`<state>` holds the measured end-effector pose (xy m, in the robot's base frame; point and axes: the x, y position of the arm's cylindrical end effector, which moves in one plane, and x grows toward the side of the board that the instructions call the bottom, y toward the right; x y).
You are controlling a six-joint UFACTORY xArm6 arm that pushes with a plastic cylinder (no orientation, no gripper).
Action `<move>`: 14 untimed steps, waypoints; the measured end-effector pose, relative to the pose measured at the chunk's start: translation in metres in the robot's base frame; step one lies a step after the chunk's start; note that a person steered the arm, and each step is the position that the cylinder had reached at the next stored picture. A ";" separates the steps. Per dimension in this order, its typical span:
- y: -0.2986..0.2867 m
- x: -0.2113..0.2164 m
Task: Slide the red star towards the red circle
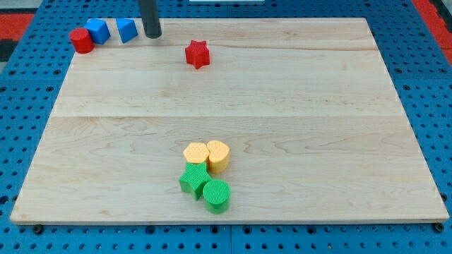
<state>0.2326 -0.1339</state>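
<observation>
My tip [152, 35] sits just right of the blue blocks [127, 30], upper-left of the red star [198, 54], red circle [81, 40] far left; no end effector to read.

Rod upright at view's top-left, my tip [153, 34] down.

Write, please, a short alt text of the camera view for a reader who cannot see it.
My tip rests near the top left of a wooden board, left of the red star and right of two blue blocks and the red circle. Two yellow blocks and two green blocks cluster near the view's bottom.
</observation>
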 end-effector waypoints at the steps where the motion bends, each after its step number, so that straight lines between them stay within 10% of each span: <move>1: -0.011 -0.021; 4: -0.054 -0.022; 7: 0.168 0.025; 10: 0.037 0.043; 14: 0.024 0.132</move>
<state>0.3648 -0.1101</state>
